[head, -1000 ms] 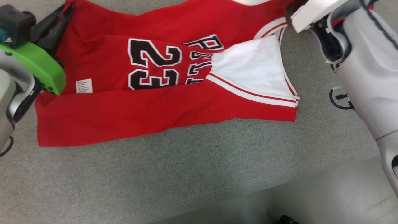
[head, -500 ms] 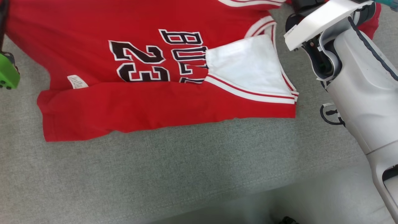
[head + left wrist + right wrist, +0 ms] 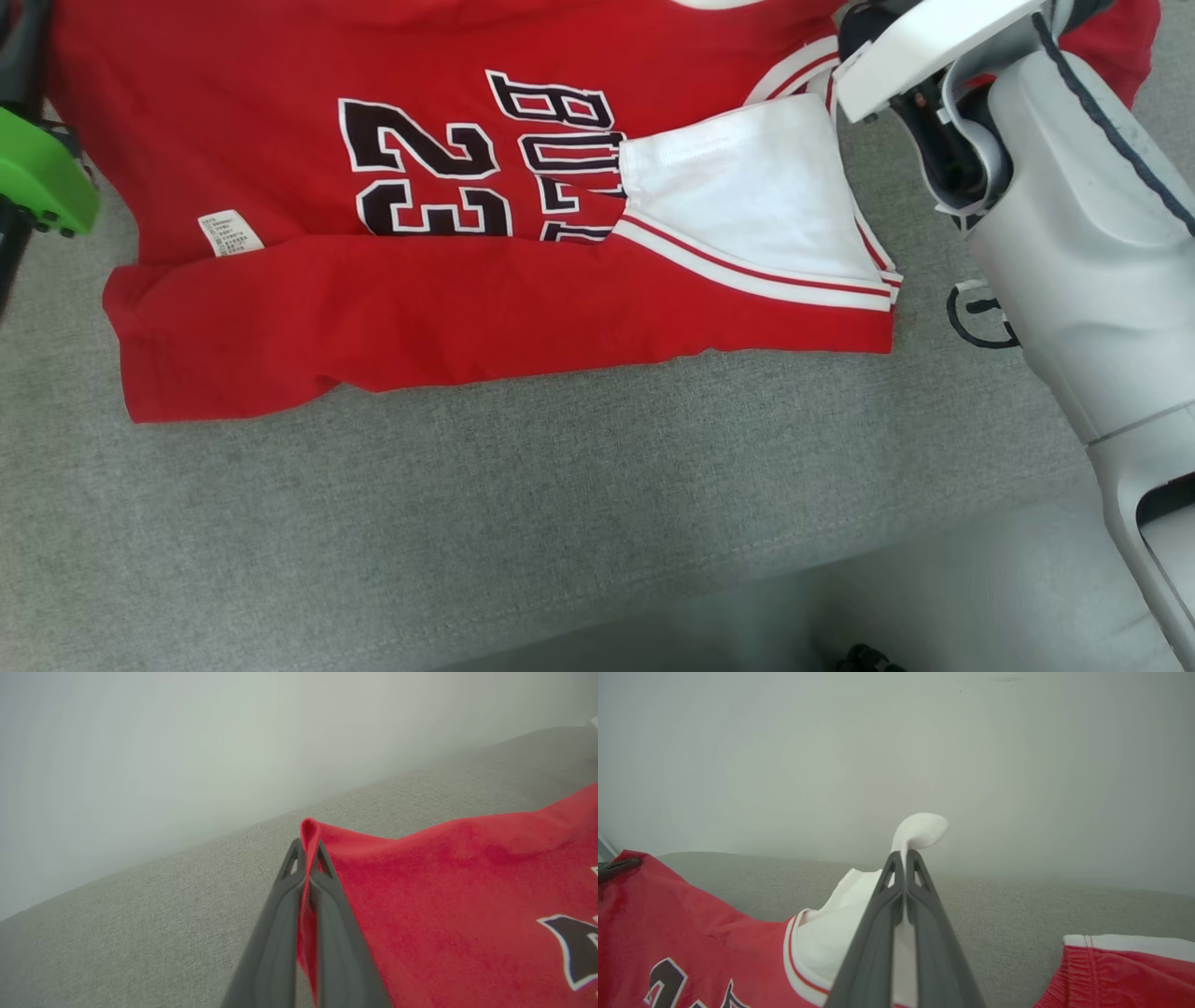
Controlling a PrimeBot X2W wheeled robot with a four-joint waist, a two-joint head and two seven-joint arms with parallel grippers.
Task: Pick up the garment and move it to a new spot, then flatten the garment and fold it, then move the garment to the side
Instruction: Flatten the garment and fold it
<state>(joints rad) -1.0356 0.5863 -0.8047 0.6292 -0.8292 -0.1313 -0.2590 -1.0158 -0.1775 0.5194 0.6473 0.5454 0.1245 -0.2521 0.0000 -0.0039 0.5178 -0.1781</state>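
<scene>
The left fingers (image 3: pixel 275 933) are pressed together on a red corner of the garment (image 3: pixel 467 308). The right fingers (image 3: pixel 878 933) are clamped on white cloth at its other end. These 2 grips likely keep it stretched for flattening. Under both pairs lies the grey fabric-covered desk (image 3: pixel 560 504). The garment spreads between them, its near edge folded over. Its white inside panel (image 3: pixel 756 201) lies toward the right fingers, the number 23 (image 3: pixel 429 182) midway, and the small label (image 3: pixel 229 233) toward the left fingers.

Red jersey (image 3: pixel 448 308) numbered 23, partly folded lengthwise, lies on grey cushion.
</scene>
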